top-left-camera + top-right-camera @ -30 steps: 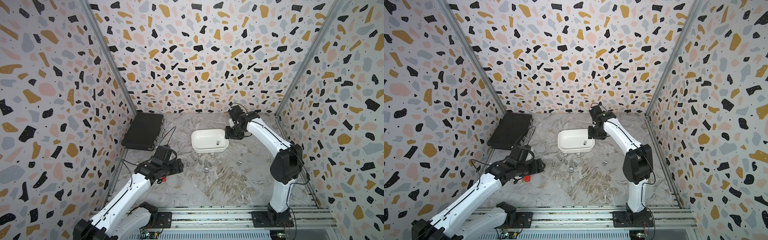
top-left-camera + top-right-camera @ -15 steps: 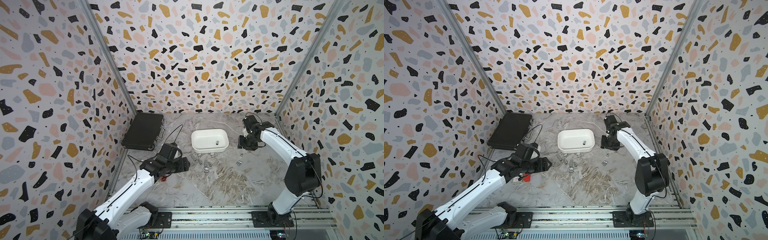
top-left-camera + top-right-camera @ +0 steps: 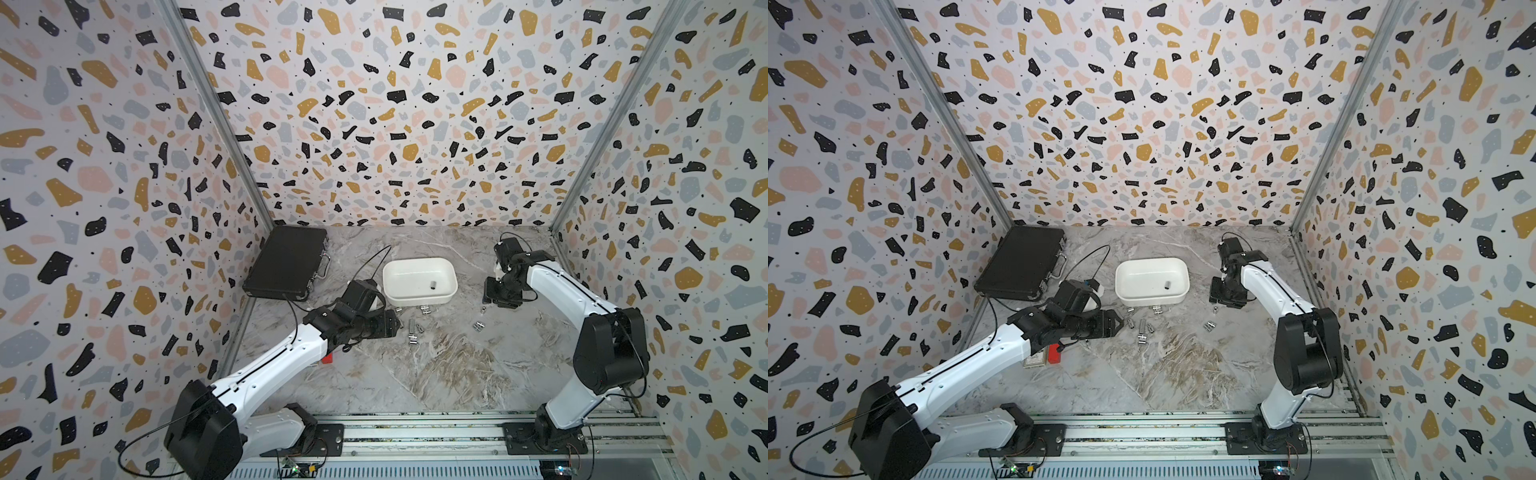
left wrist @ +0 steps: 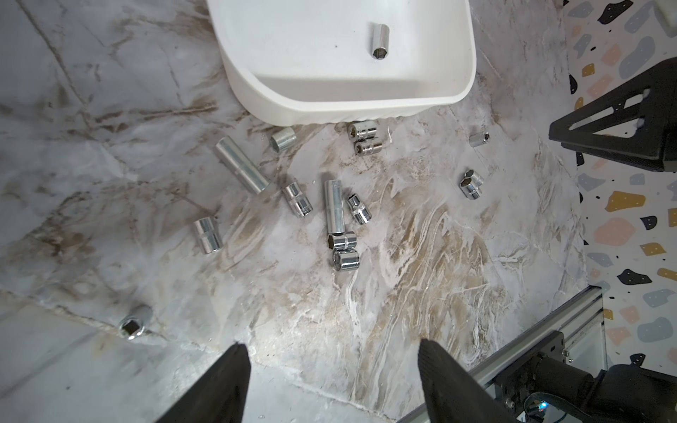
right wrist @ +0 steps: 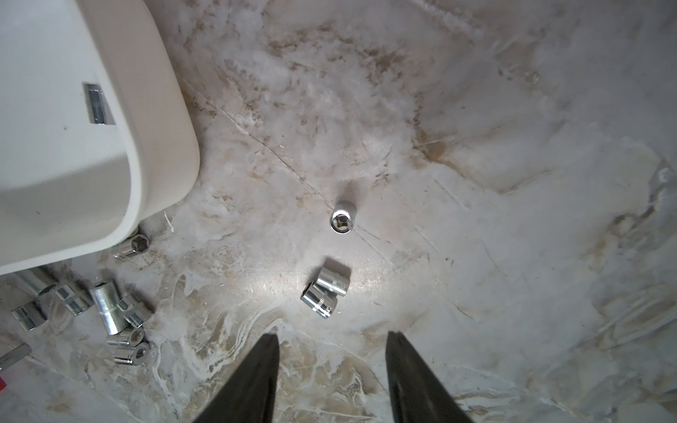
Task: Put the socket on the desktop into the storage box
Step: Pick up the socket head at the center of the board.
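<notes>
I am hovering the open, empty right hand near the small upright chrome socket on the grey marble surface, not far from the shallow white storage box, aiming to straddle it squarely.

Beyond the tips of the left claw we find scattered sockets lying on the table. Past them sits the storage box, with a single socket lying inside. The case lies on the table behind this claw, toward the far left corner. Beyond the tips of the right claw we note two touching sockets close by and an upright socket farther out, apart from them. The storage box sits toward the left-arm side of this claw.
</notes>
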`<state>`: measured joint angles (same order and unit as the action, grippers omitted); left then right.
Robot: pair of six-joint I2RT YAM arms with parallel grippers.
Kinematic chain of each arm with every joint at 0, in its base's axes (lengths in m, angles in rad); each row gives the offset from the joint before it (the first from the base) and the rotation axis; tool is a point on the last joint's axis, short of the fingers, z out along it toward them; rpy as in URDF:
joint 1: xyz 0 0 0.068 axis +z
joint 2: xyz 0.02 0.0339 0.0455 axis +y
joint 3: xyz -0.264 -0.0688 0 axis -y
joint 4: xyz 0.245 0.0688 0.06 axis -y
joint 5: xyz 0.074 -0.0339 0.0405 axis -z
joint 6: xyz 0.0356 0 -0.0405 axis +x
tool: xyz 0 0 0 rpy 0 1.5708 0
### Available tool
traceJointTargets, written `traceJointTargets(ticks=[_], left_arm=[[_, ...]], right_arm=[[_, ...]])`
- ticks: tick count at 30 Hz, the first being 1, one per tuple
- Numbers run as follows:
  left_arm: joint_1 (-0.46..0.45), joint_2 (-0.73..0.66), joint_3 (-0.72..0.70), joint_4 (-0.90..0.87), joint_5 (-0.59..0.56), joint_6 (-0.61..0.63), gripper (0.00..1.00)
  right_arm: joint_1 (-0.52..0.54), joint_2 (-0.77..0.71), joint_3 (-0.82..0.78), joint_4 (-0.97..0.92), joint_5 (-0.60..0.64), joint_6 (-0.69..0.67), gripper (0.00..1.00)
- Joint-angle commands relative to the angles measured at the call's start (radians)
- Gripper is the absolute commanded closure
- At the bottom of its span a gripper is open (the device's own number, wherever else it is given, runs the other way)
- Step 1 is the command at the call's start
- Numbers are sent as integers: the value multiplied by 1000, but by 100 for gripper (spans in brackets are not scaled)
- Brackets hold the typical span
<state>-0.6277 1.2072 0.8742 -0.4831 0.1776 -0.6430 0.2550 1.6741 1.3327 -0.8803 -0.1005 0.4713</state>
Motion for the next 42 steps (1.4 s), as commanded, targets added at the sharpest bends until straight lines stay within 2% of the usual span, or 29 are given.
traceJointTargets(ticks=[1, 18, 33, 42], left_arm=[[-21, 19, 40, 45, -12, -4, 24], [-91, 122, 97, 144, -11, 17, 24], [-96, 106, 65, 139, -29, 4, 24], [-96, 96, 50, 141, -32, -2, 24]], right_arm=[[-4, 14, 5, 0, 0, 11, 48], [-5, 179, 90, 0, 38, 16, 50], [-7, 303, 158, -3, 50, 20, 56], [-7, 332, 156, -4, 51, 16, 64]])
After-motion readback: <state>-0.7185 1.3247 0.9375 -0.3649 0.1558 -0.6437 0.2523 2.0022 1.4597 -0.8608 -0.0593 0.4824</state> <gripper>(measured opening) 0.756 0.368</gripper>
